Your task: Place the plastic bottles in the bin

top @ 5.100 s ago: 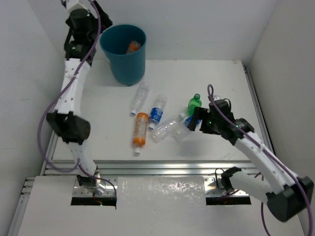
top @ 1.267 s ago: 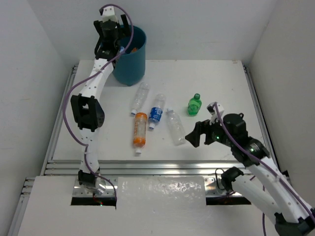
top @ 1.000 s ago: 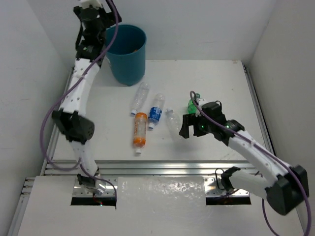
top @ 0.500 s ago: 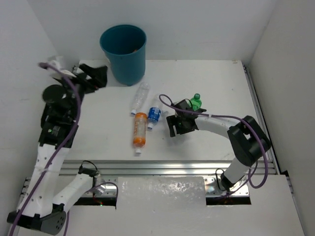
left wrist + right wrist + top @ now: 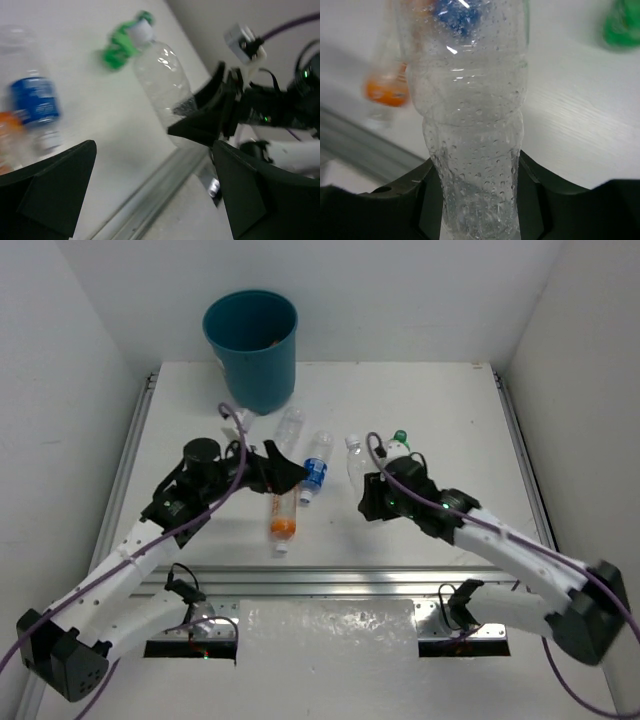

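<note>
Near the middle of the white desk (image 5: 450,410), the right pincer (image 5: 370,498) is clenched on a plain clear plastic bottle (image 5: 475,125) — the left pincer (image 5: 288,472) hovers released beside it. The round teal plastic bin (image 5: 250,340) stands by the far edge.

The top external camera is looking down from above and behind the near edge, taking in the whole desk (image 5: 450,400) as far as the bin (image 5: 250,340) near the far left corner.

The left wrist camera is riding low over the desk's middle and facing the right edge, with the left gripper (image 5: 150,195) framing its lower corners.

The right wrist camera is pointing down and toward the far edge at very close range, and the clear bottle (image 5: 470,115) is filling its centre.

All three views are sharing the same central patch: the clear bottle, the green bottle (image 5: 398,443), the blue-labelled bottle (image 5: 317,468) and the orange bottle (image 5: 282,510). The latter three are showing blurred in both wrist views.
</note>
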Robot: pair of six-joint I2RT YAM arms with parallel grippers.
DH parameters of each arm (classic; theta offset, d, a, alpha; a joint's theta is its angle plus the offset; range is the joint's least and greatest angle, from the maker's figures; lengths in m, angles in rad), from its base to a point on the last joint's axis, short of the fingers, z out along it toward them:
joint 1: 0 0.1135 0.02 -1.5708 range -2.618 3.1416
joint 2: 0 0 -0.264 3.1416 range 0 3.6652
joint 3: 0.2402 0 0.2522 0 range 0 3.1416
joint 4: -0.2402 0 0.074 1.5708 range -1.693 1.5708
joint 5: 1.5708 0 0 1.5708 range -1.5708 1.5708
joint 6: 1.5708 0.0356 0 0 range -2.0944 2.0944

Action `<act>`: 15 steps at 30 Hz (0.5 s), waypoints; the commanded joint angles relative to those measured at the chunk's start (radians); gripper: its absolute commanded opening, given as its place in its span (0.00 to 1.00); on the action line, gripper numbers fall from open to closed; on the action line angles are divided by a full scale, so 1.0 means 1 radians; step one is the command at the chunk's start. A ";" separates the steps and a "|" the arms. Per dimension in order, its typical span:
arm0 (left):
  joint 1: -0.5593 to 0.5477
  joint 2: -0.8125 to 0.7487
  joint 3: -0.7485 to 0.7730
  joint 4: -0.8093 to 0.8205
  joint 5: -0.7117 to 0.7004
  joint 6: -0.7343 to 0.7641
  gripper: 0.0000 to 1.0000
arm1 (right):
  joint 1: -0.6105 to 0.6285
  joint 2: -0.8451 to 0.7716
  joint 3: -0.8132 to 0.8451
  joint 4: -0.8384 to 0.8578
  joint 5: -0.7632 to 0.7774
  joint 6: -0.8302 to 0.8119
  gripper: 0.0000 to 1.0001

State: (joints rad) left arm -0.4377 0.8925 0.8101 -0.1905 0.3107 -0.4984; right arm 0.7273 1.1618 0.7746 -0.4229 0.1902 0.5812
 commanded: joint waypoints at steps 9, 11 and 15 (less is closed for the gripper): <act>-0.259 0.123 0.011 0.483 0.261 -0.117 1.00 | 0.001 -0.418 -0.117 0.355 -0.697 -0.067 0.29; -0.282 0.147 0.037 0.490 0.251 -0.114 1.00 | 0.003 -0.418 -0.107 0.374 -0.736 -0.060 0.30; -0.288 0.181 0.073 0.477 0.222 -0.100 0.94 | 0.001 -0.416 -0.095 0.395 -0.794 -0.066 0.31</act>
State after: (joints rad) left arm -0.7151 1.0618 0.8219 0.2024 0.5297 -0.5999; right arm 0.7254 0.7483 0.6586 -0.1272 -0.4808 0.5179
